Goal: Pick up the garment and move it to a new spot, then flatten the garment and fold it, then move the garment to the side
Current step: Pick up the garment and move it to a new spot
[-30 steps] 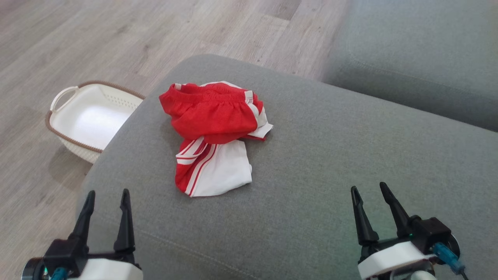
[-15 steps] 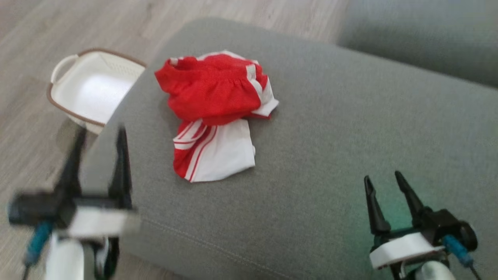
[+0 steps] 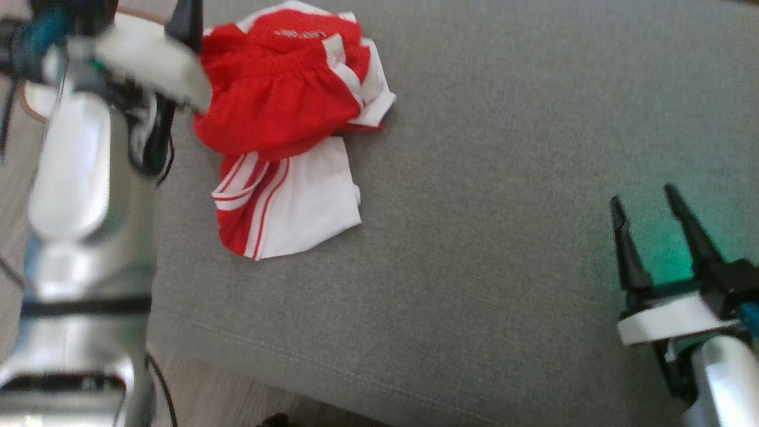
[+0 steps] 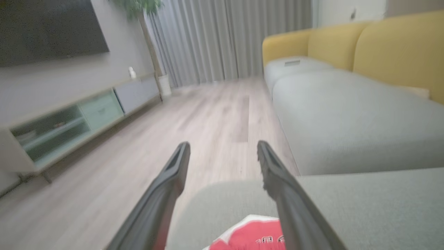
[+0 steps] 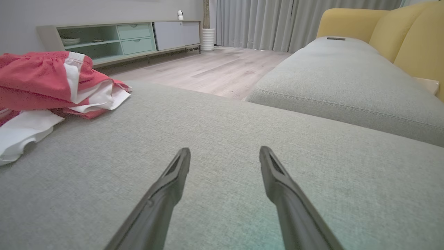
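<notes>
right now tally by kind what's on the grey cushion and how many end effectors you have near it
red and white shorts, crumpled on the grey cushion: 1
end effectors, left end effector and right end effector, both open and empty: 2
total: 3

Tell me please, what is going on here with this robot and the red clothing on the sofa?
A two-armed robot is about to handle a crumpled pair of red and white fabric shorts, which lies on a grey fabric sofa cushion. Its left gripper hovers open at the shorts' left edge, gripping nothing. The right gripper is open too, over bare cushion well to the right of the shorts. Nothing is lifted, flattened or folded yet.
</notes>
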Controlling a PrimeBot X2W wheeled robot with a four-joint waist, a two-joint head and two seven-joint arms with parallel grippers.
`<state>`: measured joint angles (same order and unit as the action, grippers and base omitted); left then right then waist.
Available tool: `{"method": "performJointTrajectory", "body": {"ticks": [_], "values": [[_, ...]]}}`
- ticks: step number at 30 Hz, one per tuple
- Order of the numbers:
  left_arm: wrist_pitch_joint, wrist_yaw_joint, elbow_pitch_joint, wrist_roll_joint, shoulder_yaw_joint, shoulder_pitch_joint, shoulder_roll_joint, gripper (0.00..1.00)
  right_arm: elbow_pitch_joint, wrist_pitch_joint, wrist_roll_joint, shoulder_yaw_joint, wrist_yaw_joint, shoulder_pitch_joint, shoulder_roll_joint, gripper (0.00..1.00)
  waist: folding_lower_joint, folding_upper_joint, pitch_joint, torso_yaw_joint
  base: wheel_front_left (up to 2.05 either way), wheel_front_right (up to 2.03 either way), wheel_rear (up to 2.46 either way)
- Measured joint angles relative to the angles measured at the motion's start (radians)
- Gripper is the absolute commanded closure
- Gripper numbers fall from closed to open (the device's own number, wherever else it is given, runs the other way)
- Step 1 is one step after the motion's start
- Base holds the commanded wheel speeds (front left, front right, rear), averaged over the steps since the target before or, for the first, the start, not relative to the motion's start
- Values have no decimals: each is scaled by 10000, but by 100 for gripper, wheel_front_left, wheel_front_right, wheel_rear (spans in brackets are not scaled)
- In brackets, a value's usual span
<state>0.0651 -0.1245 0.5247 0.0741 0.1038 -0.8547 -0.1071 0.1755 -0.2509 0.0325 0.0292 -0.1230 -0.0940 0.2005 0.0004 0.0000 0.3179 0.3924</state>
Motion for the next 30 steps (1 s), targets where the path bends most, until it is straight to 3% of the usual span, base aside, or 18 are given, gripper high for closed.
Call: {"method": "performJointTrajectory", "body": {"ticks": [4,8,15,16,17,30], "values": [[-1444,12,2619,261,-192,-1485,178,0,-353,0,2,-13,0,-412,364,0,0,0,605,-222,0,0,0],[-2489,12,4642,449,-198,-1995,215,0,-692,-2,15,-13,0,-717,485,0,-2,0,1124,-514,0,0,0],[-3022,12,6238,803,-194,-2401,355,0,-884,-2,115,-29,0,-802,690,0,-3,0,1728,-857,0,0,0],[-2976,12,6337,803,-194,-2491,341,41,-930,-2,119,-31,0,-811,692,0,-3,0,1789,-900,0,0,0],[-2754,10,6416,803,-188,-2569,322,100,-966,-13,119,-33,0,-820,698,0,-3,0,1838,-930,0,0,0],[-456,-50,6746,1206,817,-2631,368,100,-568,-46,125,140,0,-837,290,0,-4,0,794,-921,0,0,0]]}}
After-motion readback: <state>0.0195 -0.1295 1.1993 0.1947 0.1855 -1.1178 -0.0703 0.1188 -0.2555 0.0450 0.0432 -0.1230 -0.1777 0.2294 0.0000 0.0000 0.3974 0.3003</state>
